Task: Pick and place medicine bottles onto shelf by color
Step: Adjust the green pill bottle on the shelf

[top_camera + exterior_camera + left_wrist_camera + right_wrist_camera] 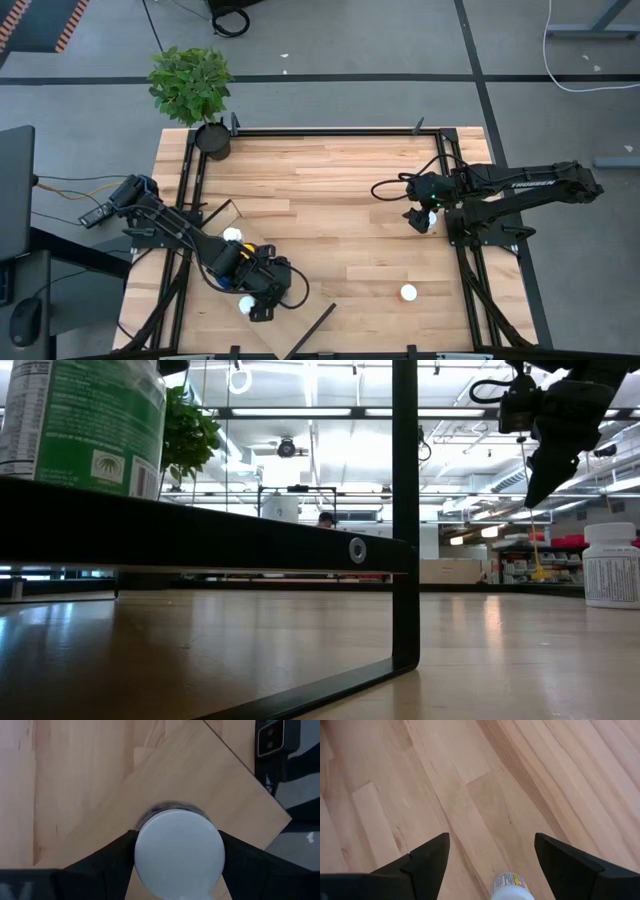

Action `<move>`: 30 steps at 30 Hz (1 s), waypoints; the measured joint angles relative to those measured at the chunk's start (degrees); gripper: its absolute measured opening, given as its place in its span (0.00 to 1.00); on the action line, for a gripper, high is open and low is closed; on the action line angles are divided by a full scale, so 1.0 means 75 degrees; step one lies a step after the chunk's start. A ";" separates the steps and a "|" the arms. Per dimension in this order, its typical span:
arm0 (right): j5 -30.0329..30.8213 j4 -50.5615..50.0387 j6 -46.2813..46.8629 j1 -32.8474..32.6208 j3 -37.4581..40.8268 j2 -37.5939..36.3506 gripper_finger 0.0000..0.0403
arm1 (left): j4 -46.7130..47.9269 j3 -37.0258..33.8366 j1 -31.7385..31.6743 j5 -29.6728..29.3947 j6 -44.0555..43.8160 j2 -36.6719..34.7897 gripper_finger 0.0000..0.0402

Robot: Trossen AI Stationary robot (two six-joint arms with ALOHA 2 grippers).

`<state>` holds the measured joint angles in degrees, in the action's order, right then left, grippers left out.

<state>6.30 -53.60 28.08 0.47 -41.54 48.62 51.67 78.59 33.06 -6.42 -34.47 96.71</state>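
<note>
My left gripper (256, 300) hangs over the near left of the pale shelf (300, 300), shut on a white-capped medicine bottle (179, 854) whose dark body shows just past the cap. A second white-capped bottle (232, 235) stands on the shelf farther back. In the low view a green-labelled bottle (85, 415) stands on the shelf's board (200, 535). A white bottle (408, 292) stands on the table at the near right. My right gripper (420, 220) hangs open above the table's right side, with a white bottle top (512, 890) showing low between its fingers. My left gripper pinches the bottle's white cap (145, 845) between its two fingers, one on each side of the cap. The fingers (107, 862) come steeply from above, pointing down. The bottle is upright over the shelf board; the cap hides whether its base rests on the board.
A black plant pot (213, 138) with a green plant stands at the table's far left corner. The shelf's black frame leg (405, 510) rises in the middle of the low view. Black rails (450, 200) run along the table's left, far and right sides.
</note>
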 joint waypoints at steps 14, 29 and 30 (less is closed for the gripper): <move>0.0025 0.0000 -0.0002 0.0000 0.0000 -0.0003 0.74 | 0.0414 0.0003 -0.0026 -0.0522 0.0075 -0.0009 0.65; 0.0036 0.0003 0.0172 -0.0003 0.0000 -0.0003 0.74 | 0.0532 0.0000 -0.0331 -0.0909 0.0305 -0.0009 0.65; 0.0034 0.0001 0.0177 0.0000 0.0000 -0.0003 0.74 | 0.0532 0.0000 -0.0329 -0.0916 0.0306 -0.0009 0.65</move>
<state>6.55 -53.60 29.40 0.47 -41.54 48.60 55.66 78.59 30.59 -13.29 -32.17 96.64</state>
